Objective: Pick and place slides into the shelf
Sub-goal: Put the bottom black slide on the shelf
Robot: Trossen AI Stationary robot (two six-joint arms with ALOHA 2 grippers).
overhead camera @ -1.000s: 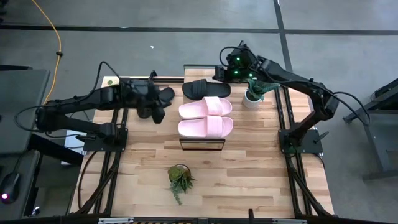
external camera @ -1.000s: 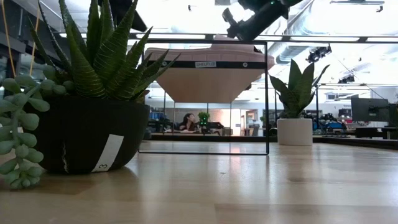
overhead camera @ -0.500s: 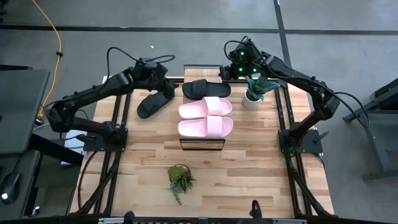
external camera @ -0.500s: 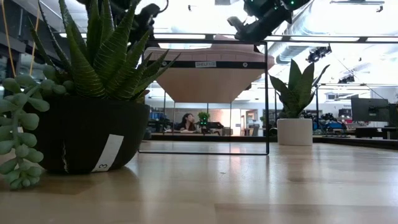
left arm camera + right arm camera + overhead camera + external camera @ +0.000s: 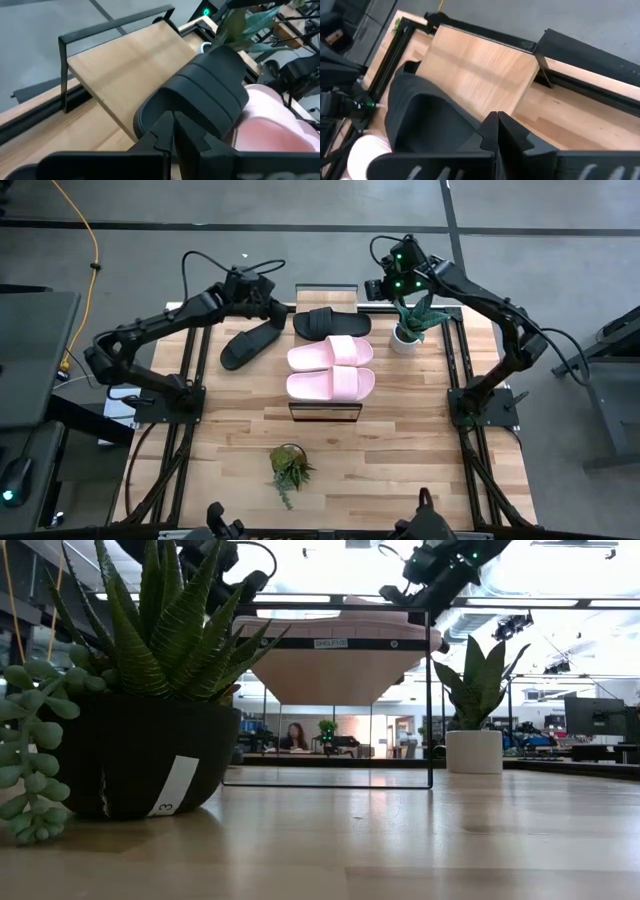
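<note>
Partly hidden shelf (image 5: pixel 325 409) beneath slides (image 5: pixel 331 352)

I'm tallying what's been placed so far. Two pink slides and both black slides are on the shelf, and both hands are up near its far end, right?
Not quite. Only one black slide is on the shelf, beside the two pink slides. The other black slide lies on the tabletop to the shelf's left, as the high view shows. The left hand and right hand are near the far end.
</note>
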